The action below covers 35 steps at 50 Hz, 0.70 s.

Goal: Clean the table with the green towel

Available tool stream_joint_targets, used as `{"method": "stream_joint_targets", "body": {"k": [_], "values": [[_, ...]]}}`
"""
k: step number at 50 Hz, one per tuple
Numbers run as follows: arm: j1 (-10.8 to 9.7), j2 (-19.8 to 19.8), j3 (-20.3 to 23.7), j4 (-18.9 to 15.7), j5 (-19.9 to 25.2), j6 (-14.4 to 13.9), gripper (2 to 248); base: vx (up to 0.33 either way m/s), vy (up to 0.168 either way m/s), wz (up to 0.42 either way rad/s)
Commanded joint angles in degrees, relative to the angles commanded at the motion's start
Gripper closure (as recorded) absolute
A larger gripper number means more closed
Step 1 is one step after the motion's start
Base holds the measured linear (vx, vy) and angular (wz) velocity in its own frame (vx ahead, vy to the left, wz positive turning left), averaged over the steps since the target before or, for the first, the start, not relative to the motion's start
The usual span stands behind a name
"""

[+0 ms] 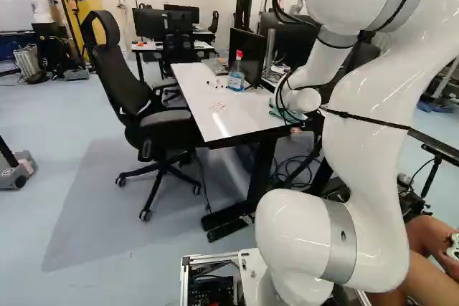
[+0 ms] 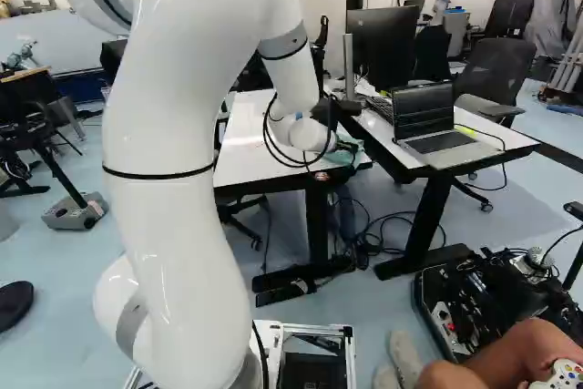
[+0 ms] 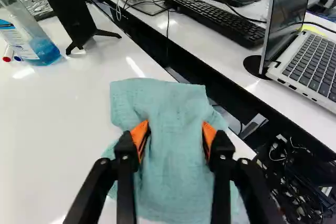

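From here, the black two-fingered gripper [image 3: 175,134] pinches the bunched pale-green cloth towel [image 3: 157,95] between its jaws, presumably to wipe the glossy white tabletop [image 3: 50,124] beneath.

A bottle of blue liquid [image 1: 236,78] is standing near a dark monitor [image 1: 246,55]. A black office chair [image 1: 118,69] is standing nearby. An open laptop [image 3: 315,66] is sitting near a keyboard [image 3: 215,17] on the neighbouring counter [image 3: 215,51].

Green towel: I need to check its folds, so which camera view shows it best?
The wrist view: the green towel appears large there, creases plain, between the fingers of the gripper. Both base views show only small patches of it near the end of the table, partly hidden by the arm.
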Motion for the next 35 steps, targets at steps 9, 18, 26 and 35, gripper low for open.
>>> {"method": "stream_joint_targets", "body": {"k": [9, 18, 26, 35], "values": [[0.0, 0.0, 0.0, 0.0, 0.0, 0.0, 172, 0.0, 0.0, 0.0], [0.0, 0.0, 0.0, 0.0, 0.0, 0.0, 190, 0.0, 0.0, 0.0], [0.0, 0.0, 0.0, 0.0, 0.0, 0.0, 195, 0.0, 0.0, 0.0], [0.0, 0.6, 0.2, 0.0, 0.0, 0.0, 195, 0.0, 0.0, 0.0]]}}
